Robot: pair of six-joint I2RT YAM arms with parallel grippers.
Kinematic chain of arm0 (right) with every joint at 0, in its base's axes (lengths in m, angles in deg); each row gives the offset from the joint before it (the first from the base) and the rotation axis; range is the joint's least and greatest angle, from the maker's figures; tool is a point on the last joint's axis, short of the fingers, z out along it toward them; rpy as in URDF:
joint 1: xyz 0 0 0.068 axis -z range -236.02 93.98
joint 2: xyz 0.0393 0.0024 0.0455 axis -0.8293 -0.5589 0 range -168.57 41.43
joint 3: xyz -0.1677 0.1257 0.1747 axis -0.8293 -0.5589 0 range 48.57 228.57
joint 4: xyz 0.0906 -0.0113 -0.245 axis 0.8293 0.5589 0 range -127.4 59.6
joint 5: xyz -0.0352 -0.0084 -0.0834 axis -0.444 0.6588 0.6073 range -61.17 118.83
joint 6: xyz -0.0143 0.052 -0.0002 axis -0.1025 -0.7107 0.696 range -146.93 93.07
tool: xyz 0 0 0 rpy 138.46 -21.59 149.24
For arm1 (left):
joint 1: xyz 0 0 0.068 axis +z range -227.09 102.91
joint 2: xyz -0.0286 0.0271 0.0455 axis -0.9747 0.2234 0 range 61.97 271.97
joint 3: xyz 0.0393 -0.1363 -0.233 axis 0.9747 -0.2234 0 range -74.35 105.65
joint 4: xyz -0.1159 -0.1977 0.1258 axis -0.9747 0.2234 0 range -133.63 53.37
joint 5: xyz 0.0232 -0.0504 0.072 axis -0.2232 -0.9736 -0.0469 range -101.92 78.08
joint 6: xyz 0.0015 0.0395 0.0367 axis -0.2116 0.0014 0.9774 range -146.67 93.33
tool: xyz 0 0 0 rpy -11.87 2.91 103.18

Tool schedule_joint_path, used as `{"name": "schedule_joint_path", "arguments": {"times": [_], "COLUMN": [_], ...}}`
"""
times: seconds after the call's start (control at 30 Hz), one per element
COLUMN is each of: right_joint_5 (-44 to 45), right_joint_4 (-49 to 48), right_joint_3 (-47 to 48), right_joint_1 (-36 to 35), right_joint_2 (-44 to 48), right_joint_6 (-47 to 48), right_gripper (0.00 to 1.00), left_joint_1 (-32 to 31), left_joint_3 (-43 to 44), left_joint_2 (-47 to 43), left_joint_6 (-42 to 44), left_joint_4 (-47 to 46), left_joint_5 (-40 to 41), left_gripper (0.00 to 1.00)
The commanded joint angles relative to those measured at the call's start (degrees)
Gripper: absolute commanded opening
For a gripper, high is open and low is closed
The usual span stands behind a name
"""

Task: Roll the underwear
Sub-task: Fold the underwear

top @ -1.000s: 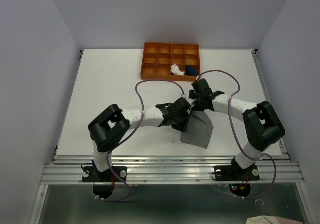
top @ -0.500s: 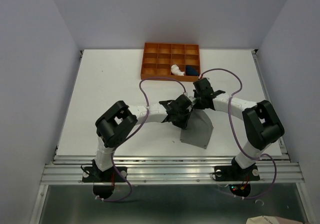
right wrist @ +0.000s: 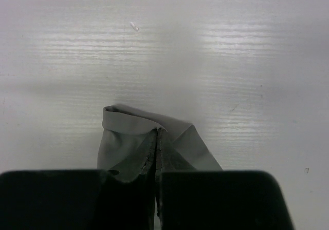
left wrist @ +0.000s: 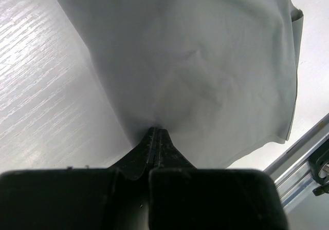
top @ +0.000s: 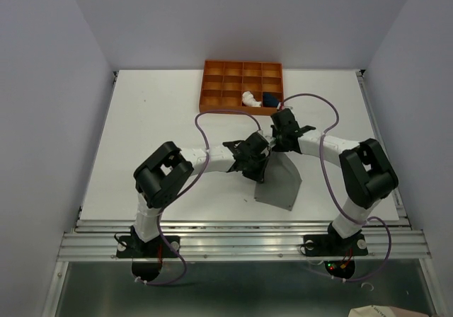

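An orange tray (top: 205, 85) sits at the top middle of the tabletop (top: 152, 129). Two of its front boxes hold the white underwear (top: 249, 98) and the navy underwear (top: 271, 100). The grey underwear (top: 282, 186) lies in the middle of the frame, below the tray. The left fingers (left wrist: 156, 138) are pressed together on its edge. The right fingers (right wrist: 157, 137) are pinched tight on a fold at its top.

The divided tray (top: 212, 83) sits at the table's (top: 156, 119) far edge. Two compartments side by side in its near row hold the left roll (top: 249, 98) and the right roll (top: 271, 100). Nearer us, the large underwear (top: 279, 182) is on the table, with the left gripper (left wrist: 157, 132) at its left edge and the right gripper (right wrist: 157, 132) at its far corner.
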Motion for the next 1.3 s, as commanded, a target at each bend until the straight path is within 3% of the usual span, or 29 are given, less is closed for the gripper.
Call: {"name": "schedule_joint_path", "arguments": {"times": [0.0, 0.27, 0.37, 0.4, 0.47, 0.53, 0.67, 0.73, 0.8, 0.87, 1.07, 1.2, 1.23, 1.27], "right_joint_5": [3.81, 8.39, 9.97, 9.45, 7.35, 7.07, 8.91, 8.92, 9.44, 10.06, 5.07, -8.99, -11.19, -12.95], "right_joint_4": [-2.61, -2.53, -2.09, -1.91, -1.91, -1.82, -1.82, -1.91, -1.91, -1.82, 2.65, 8.10, 9.94, 10.91], "right_joint_3": [2.74, 3.44, 3.97, 4.40, 4.84, 5.55, 7.22, 6.70, 4.69, 2.84, -9.02, -16.76, -18.34, -20.97], "right_joint_1": [-0.22, -0.22, -0.22, -0.22, -0.22, -0.22, -0.22, -0.22, -0.22, -0.22, 0.31, 0.31, 0.31, 0.31], "right_joint_2": [-1.87, -3.28, -3.98, -3.89, -3.28, -2.32, 2.85, 5.32, 9.53, 12.26, 24.74, 32.22, 33.54, 35.72], "right_joint_6": [1.27, 0.83, 0.66, 0.66, 0.83, 1.01, 1.19, 0.57, -1.44, -3.03, -11.11, -11.39, -11.65, -11.56], "right_gripper": [0.01, 0.04, 0.16, 0.26, 0.30, 0.43, 0.60, 0.78, 1.00, 1.00, 1.00, 1.00, 1.00, 1.00], "left_joint_1": [0.27, 0.36, 0.36, 0.27, 0.27, 0.27, 0.80, 1.41, 2.03, 2.03, 2.03, 2.29, 2.47, 2.82], "left_joint_3": [-3.13, -3.49, -3.49, -2.96, -2.26, -0.68, 1.35, 1.79, 1.61, 1.70, -1.10, -4.27, -5.49, -6.38], "left_joint_2": [-0.41, -0.67, -0.76, -0.68, -0.67, -0.76, -1.73, -2.43, -4.18, -5.59, -14.10, -19.74, -20.97, -22.11], "left_joint_6": [0.52, 0.60, 0.61, 0.52, 0.61, 0.61, -0.09, -0.80, -1.32, -1.68, -5.54, -9.40, -10.72, -11.60], "left_joint_4": [5.70, 5.70, 5.52, 5.70, 6.14, 6.93, 9.47, 10.18, 10.09, 10.62, 13.08, 15.45, 16.24, 16.59], "left_joint_5": [0.65, 0.48, 0.47, 0.65, 1.09, 2.14, 7.94, 9.43, 9.44, 10.58, 16.63, 22.17, 23.49, 24.63], "left_gripper": [0.00, 0.00, 0.00, 0.00, 0.00, 0.00, 0.02, 0.05, 0.10, 0.32, 0.53, 0.69, 0.76, 0.89]}}
